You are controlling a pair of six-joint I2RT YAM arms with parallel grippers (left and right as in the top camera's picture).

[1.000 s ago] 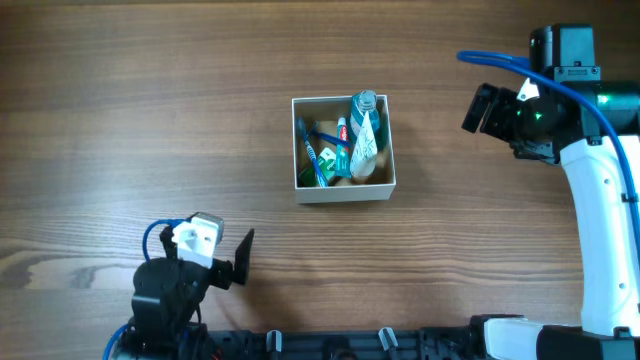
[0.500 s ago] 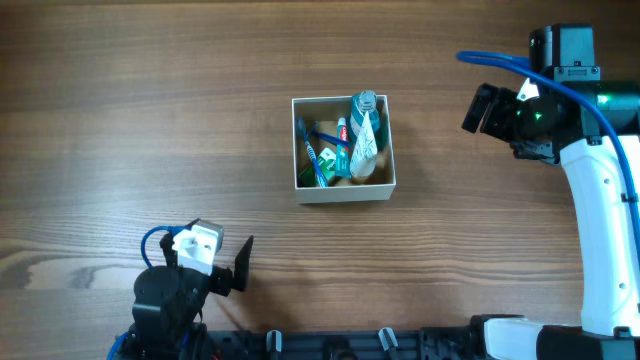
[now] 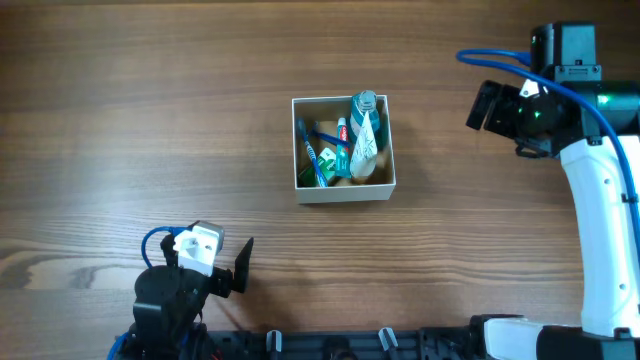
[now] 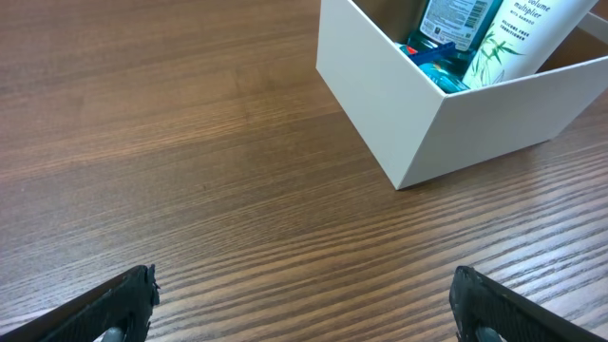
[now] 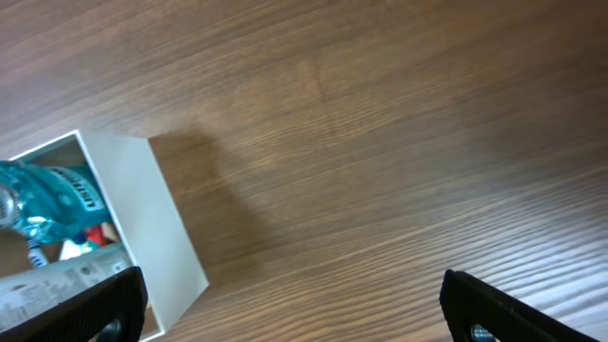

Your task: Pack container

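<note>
The container (image 3: 344,189) is a square white cardboard box with a tan inside, in the middle of the wooden table. It holds a teal bottle (image 3: 366,108), a pale tube (image 3: 365,147), a blue toothbrush and a green packet. It also shows in the left wrist view (image 4: 380,104) and the right wrist view (image 5: 142,214). My left gripper (image 3: 238,266) is open and empty near the front edge, left of the box. My right gripper (image 3: 483,106) is open and empty, right of the box. Its fingers show in the right wrist view (image 5: 299,309), as do the left fingers in theirs (image 4: 304,304).
Bare wood-grain table surrounds the box on all sides. The right arm's white link (image 3: 600,230) runs along the right edge. A black rail (image 3: 380,342) lies along the front edge.
The left gripper has drawn back toward the front edge. The right gripper has shifted slightly right. The box and its contents have not moved.
</note>
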